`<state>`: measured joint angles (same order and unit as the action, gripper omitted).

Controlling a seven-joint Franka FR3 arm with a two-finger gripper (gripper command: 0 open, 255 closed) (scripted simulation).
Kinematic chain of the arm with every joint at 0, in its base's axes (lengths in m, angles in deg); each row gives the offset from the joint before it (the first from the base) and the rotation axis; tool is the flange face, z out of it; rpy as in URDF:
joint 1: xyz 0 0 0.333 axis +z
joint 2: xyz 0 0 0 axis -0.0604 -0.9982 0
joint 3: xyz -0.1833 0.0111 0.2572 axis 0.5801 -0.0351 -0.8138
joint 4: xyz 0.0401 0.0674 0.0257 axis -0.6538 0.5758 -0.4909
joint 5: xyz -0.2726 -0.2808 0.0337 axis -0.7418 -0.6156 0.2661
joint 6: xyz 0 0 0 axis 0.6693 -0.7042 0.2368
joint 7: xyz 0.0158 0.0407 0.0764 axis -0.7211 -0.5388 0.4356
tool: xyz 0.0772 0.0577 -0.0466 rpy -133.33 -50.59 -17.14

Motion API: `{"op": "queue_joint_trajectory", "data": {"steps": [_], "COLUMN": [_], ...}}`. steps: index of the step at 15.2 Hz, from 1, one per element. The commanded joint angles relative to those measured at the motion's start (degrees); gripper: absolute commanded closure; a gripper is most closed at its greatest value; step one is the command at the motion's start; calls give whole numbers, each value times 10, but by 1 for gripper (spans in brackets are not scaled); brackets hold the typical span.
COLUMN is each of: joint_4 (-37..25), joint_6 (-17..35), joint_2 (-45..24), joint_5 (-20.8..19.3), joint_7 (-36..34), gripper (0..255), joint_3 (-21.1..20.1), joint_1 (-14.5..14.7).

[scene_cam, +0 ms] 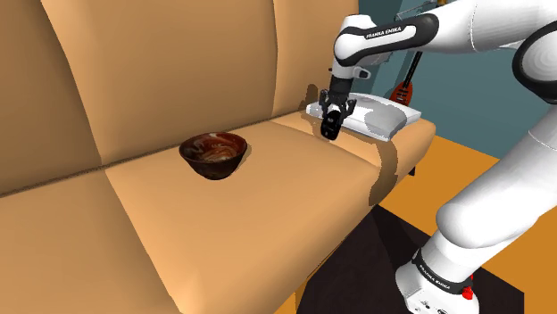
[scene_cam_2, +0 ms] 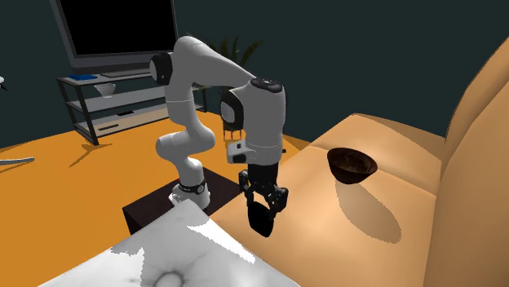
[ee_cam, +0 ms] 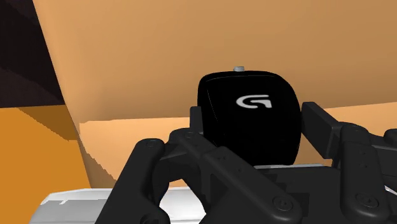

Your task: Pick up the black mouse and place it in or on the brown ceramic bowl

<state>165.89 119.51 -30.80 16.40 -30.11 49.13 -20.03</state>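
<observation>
Shoulder view: the black two-finger gripper points down and is clamped around a black computer mouse, over the seat of a tan padded sofa. A flat white-grey pillow lies just beside it at three o'clock. The glossy dark brown round bowl stands upright on the seat at nine o'clock from the gripper, well apart from it.

Second exterior view: the gripper hangs near the sofa's front edge with the mouse pinched between its fingers. The bowl sits at two o'clock from it. I cannot tell whether the mouse touches the seat.

Wrist view: the mouse, marked with a grey logo, is clasped between both fingers, with the tan sofa behind it.
</observation>
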Motion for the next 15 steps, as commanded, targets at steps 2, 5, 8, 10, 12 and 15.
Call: {"op": "queue_joint_trajectory", "data": {"steps": [2, 5, 8, 10, 12, 15], "joint_4": [-21, -42, -64, -79, -95, -120], "joint_6": [-23, -46, -69, -84, -100, -123], "joint_2": [2, 4, 5, 5, 5, 3], "joint_5": [0, 1, 1, 1, 1, 0], "joint_7": [0, 1, 1, 1, 1, 1], "gripper": [255, 255, 255, 255, 255, 255], "joint_3": [0, 0, 1, 1, 1, 1], "joint_1": [0, 0, 0, 0, 0, -1]}}
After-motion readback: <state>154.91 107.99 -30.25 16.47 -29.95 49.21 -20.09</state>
